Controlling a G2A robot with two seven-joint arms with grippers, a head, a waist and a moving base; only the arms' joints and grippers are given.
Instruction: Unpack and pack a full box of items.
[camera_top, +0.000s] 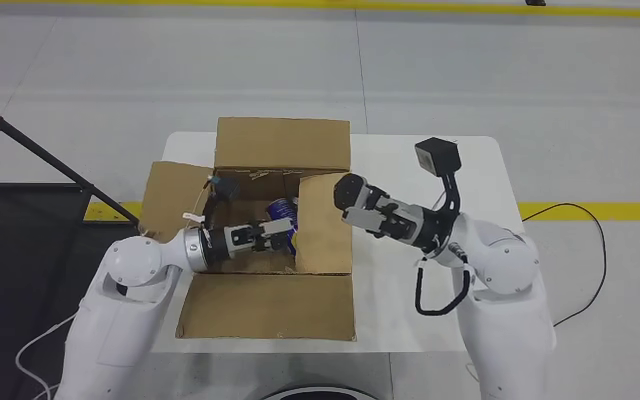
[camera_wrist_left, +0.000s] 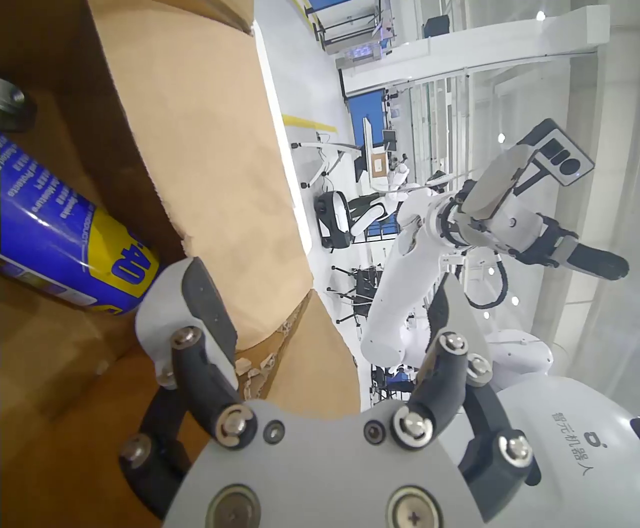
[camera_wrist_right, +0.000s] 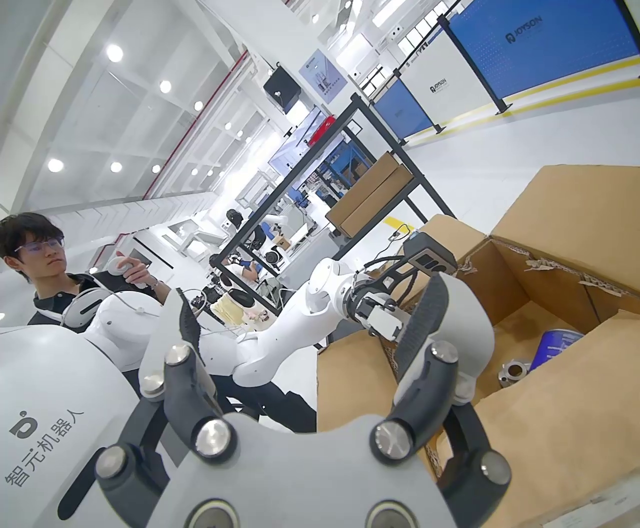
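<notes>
The spray can (camera_wrist_left: 65, 235) lies in the box (camera_top: 283, 145), one end just beside my open left pincer (camera_wrist_left: 325, 310); my right pincer (camera_wrist_right: 310, 305), open too, hovers farther off above the side flap (camera_top: 325, 235).

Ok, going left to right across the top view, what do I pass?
Left flap of the cardboard box → blue spray can inside the box → right gripper → bare part of the table.

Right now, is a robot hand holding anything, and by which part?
Nothing is held. The left gripper is open inside the box, one finger close to the blue spray can. The right gripper is open too, beside the box.
</notes>
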